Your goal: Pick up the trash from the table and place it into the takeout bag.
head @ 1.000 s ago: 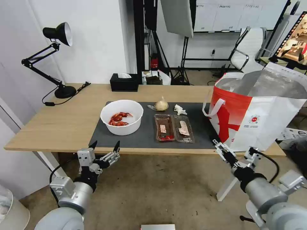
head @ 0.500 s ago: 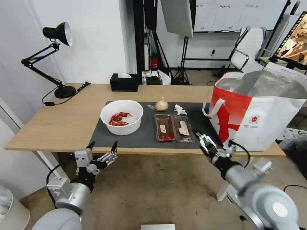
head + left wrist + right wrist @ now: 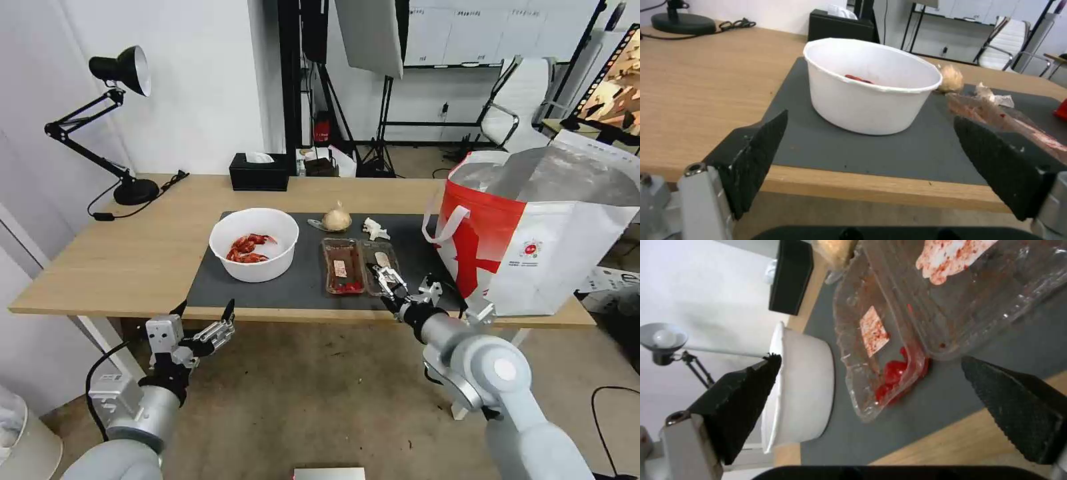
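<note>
The table [image 3: 133, 247] is a long light-wood top standing on a brown floor, with a dark grey mat [image 3: 300, 280] across its middle. On the mat the white bowl [image 3: 254, 245] holds red shells. Right of it lies the clear tray [image 3: 362, 267], hinged open and smeared red, and behind the tray sit the tan knotted bag [image 3: 337, 218] and the tissue [image 3: 375, 230]. The takeout bag [image 3: 540, 233] stands open at the table's right end, foil lining showing, one strap hanging over the mat's edge.

At the table's back edge are a black tissue box [image 3: 259, 172] and, far left, a black desk lamp [image 3: 110, 120] against the white wall. Behind the table are light stands and a white office chair [image 3: 520, 100].

The right gripper [image 3: 387, 280] hovers over the tray's near right corner, jaws spread wide. The left gripper [image 3: 204, 312] hangs above table height, just in front of the table's front edge, facing the bowl, its jaws also wide apart and holding nothing.
</note>
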`<state>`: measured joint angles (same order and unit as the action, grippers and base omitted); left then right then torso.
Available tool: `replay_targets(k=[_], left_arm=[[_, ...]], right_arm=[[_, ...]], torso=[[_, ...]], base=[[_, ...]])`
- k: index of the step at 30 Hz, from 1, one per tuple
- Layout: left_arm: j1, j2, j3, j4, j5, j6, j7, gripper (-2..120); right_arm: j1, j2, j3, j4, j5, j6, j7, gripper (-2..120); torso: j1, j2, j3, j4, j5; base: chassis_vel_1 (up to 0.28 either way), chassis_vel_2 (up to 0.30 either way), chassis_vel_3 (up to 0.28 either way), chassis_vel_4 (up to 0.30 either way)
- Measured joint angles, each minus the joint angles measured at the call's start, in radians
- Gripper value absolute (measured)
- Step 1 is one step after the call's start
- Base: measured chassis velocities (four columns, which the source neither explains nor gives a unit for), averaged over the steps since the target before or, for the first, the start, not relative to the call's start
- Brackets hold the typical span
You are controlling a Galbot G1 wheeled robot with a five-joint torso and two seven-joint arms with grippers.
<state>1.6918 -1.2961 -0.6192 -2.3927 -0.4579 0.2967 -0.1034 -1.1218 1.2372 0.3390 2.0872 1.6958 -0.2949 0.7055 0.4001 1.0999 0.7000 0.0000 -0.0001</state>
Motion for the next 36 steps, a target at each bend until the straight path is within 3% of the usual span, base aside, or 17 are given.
replay_targets(k=[16, 36], left_arm=[[0.003, -0.005, -0.005, 0.008, 0.002, -0.002, -0.001, 100], [0.012, -0.017, -0.008, 0.006, 0.006, -0.008, -0.001, 100]], right_arm=[[0.058, 0.051, -0.022, -0.078, 0.0, 0.001, 0.065, 100], [0.031, 0.04, -0.009, -0.039, -0.021, -0.002, 0.095, 100]], torso=[[0.0, 0.0, 0.0, 0.0, 0.0], [0.0, 0.0, 0.0, -0.0001, 0.0001]], base=[[0.0, 0.0, 0.0, 0.0], [0.0, 0.0, 0.0, 0.0]])
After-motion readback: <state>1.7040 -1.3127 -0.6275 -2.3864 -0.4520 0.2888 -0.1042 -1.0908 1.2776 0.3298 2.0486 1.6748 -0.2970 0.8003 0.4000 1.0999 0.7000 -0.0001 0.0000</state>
